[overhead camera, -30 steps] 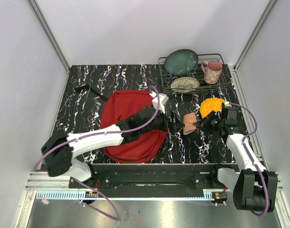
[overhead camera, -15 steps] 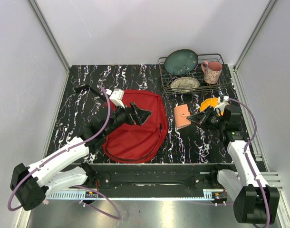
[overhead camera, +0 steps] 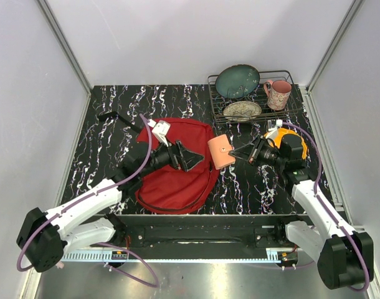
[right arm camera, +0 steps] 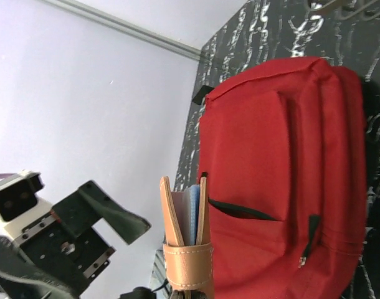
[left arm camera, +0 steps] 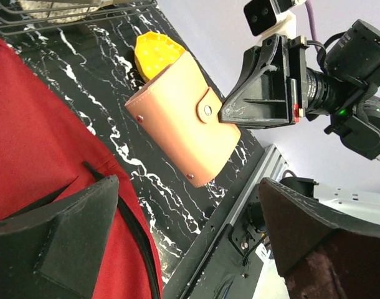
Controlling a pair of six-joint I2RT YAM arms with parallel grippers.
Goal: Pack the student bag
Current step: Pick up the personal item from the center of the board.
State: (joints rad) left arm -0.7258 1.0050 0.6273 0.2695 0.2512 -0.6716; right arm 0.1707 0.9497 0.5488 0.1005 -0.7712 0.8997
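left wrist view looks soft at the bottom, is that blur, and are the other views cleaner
Left wrist view: the left pincer's fingers at the bottom are close, dark and soft; the wallet is sharp. Right wrist view: the backpack is crisp and evenly lit, the wallet cut off by the bottom edge. Top view: even light, faint shadows, no strong glare on the table.

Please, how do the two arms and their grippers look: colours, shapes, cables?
The left arm and right arm have white links with bulky black joints. A thin purple cable loops along each. The left gripper and right gripper are black, with two angular wedge-shaped fingers. A small white camera block sits on each wrist.
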